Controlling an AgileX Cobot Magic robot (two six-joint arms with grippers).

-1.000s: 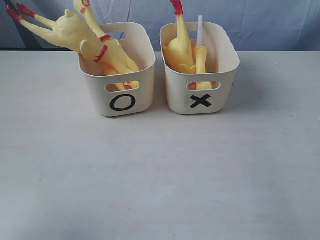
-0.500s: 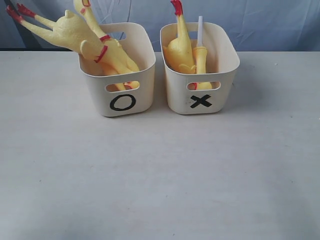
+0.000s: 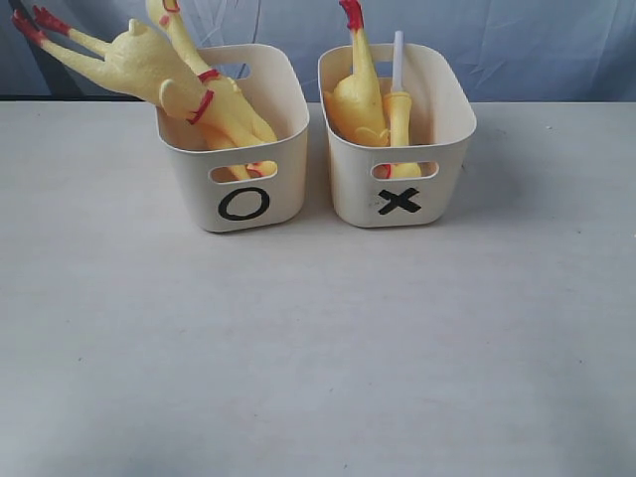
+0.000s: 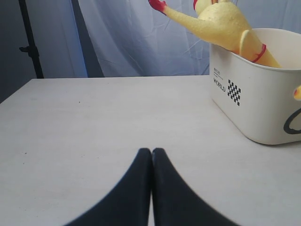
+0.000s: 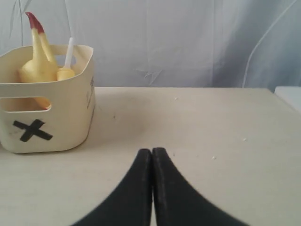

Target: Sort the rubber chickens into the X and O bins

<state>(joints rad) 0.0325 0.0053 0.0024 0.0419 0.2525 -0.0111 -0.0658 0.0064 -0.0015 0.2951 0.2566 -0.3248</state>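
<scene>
On a white table (image 3: 318,348): O bin (image 3: 283,174), X bin (image 3: 449,159); wrinkled curtain (image 3: 542,50) behind.

The right gripper (image 5: 152,153) is held well above the pale tabletop (image 5: 211,132), its black jaws pressed together with nothing between them. Well apart from it stands the X bin (image 5: 70,117), its black X (image 5: 32,131) below a slot handle. Inside, a yellow rubber chicken body (image 5: 37,66) pokes a red tip above the rim, beside a smaller yellow piece (image 5: 66,74) with a white tube (image 5: 69,49). A pale curtain (image 5: 178,42) hangs behind.
</scene>
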